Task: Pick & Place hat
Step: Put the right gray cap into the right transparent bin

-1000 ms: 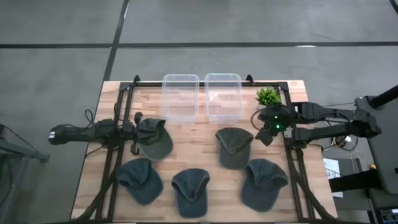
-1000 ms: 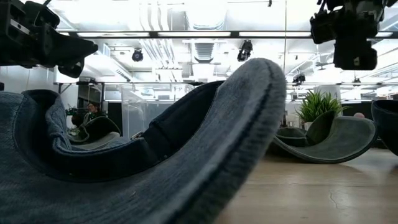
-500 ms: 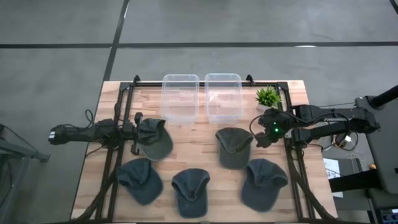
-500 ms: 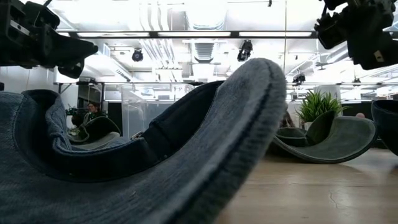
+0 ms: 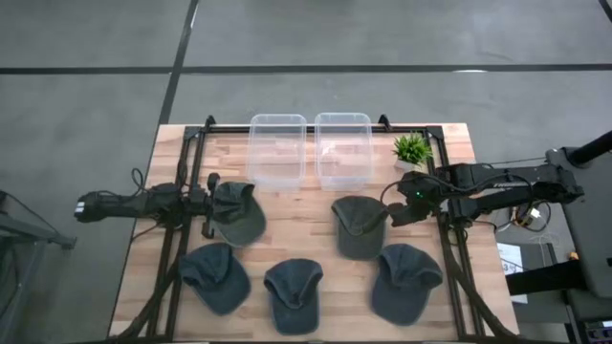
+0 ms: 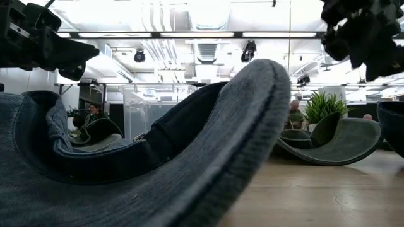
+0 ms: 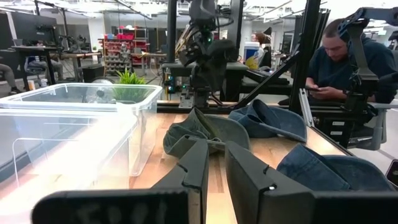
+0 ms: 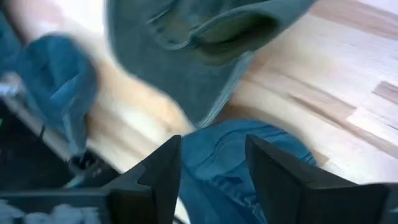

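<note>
Green hat (image 5: pixel 359 225), the right one of the back pair, lies on the table (image 5: pixel 296 205) with its crown toward the bins and its brim toward the front edge. Long axis runs front to back. It sits just in front of the right bin (image 5: pixel 343 148).

Right gripper (image 5: pixel 403 207) hangs above the table just beside this hat, on its right. Fingers apart, nothing between them; the right wrist view looks down past them onto the green hat's opening (image 8: pixel 205 43) and a blue hat (image 8: pixel 239 155) below.

Key relation: the hat lies toward table centre from the right gripper, with nothing between them. The hat's long axis lies crosswise to the arm's reach. The right arm is far nearer than the left. Judged: a short move inward and down would put the open fingers over the hat's near rim.

Left gripper (image 5: pixel 207 204) is at the other green hat (image 5: pixel 236 212), across the table. Left wrist view shows its fingers (image 7: pixel 196 174) close together with only a narrow slot between them; cannot tell whether cloth is pinched there.

Three blue hats along the front edge: left (image 5: pixel 214 276), middle (image 5: pixel 293 293), right (image 5: pixel 406 281). The right one lies just in front of the gripper, so a low approach could snag it. Left bin (image 5: pixel 277 150) and plant (image 5: pixel 411 149) stand at the back.
</note>
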Tool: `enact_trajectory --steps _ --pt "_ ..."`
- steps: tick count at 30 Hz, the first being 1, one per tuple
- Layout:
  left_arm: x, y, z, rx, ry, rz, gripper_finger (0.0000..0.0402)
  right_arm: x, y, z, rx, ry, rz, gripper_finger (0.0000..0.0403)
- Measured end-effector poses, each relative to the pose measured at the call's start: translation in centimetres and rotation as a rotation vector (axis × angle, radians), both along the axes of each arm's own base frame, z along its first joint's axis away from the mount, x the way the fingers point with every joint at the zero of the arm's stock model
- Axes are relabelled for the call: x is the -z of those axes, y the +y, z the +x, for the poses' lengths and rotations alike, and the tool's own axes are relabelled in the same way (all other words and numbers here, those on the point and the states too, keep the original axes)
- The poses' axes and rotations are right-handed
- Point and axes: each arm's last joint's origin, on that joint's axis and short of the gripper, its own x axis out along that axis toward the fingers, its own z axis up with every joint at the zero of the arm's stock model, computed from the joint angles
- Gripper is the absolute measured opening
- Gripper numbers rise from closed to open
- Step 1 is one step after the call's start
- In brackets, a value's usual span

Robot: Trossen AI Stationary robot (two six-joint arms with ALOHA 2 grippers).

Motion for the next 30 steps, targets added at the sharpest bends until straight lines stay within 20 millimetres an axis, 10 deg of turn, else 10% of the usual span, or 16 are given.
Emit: enact_trajectory --steps 30 --pt "0.0 0.0 0.0 -0.002 0.001 0.03 0.0048 5.6 0.6 3.7 0.122 0.199 -0.059 0.0173"
